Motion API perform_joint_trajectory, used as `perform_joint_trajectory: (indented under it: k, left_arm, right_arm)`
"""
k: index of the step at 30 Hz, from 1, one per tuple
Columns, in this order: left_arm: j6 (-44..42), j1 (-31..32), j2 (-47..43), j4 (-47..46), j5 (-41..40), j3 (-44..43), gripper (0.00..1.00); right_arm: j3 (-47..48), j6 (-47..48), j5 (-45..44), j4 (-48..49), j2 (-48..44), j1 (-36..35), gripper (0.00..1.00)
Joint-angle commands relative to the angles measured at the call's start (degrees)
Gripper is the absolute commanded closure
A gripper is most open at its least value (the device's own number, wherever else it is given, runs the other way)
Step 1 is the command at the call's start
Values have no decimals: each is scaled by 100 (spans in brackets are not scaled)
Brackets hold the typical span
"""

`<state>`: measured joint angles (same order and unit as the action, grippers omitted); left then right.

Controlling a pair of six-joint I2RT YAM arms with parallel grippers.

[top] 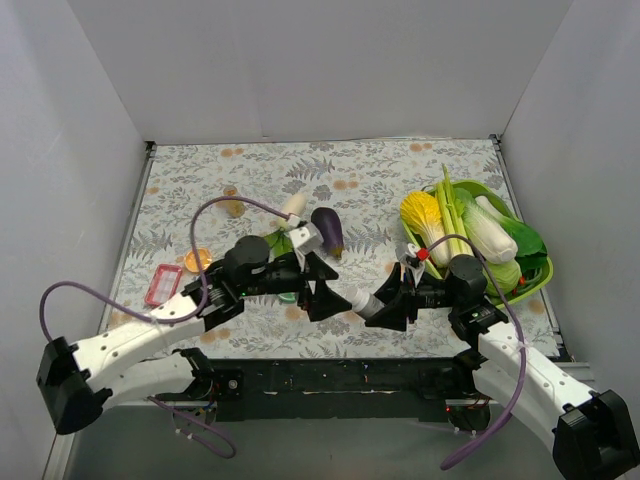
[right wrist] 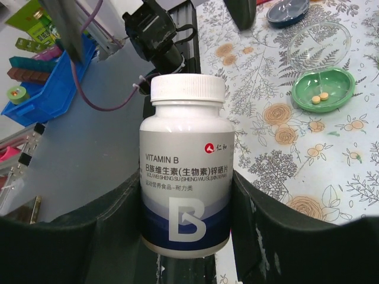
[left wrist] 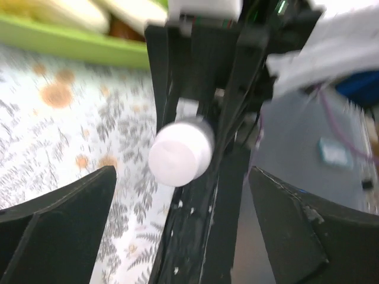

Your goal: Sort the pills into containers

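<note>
My right gripper [top: 387, 305] is shut on a white Vitamin B bottle [right wrist: 186, 171] with its white cap on, held on its side above the table's front edge [top: 366, 303]. My left gripper [top: 333, 290] is open, and the bottle's cap [left wrist: 180, 151] faces it between its fingertips [left wrist: 65, 216], not touching. The green dish [right wrist: 323, 90] holds two small orange pills, with a clear lid leaning behind it. The blue dish [right wrist: 287, 10] lies further off. The orange dish [top: 197, 260] sits at the left. The green dish [top: 288, 296] is mostly hidden under my left arm in the top view.
A lime-green tray [top: 537, 287] of vegetables stands at the right. An eggplant [top: 327, 230] and a white radish [top: 292, 205] lie mid-table. A pink-red pill box [top: 163, 285] lies at the left. A blue bin [right wrist: 41, 89] sits off the table.
</note>
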<state>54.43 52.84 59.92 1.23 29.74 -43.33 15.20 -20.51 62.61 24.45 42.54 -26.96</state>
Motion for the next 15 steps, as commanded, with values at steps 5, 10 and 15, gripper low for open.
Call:
perform_joint_trajectory:
  k: [5, 10, 15]
  left_arm:
    - [1981, -230, -1448, -282, -1119, 431, 2]
    - [3683, -309, -730, 384, -1153, 133, 2]
    - [4786, -318, -157, 389, -1234, -97, 2]
  right_arm:
    - [545, 1450, -47, -1115, -97, 33, 99]
    - [1159, 3636, -617, -2434, -71, 7, 99]
    - [1626, 4863, -1321, -3392, -71, -125, 99]
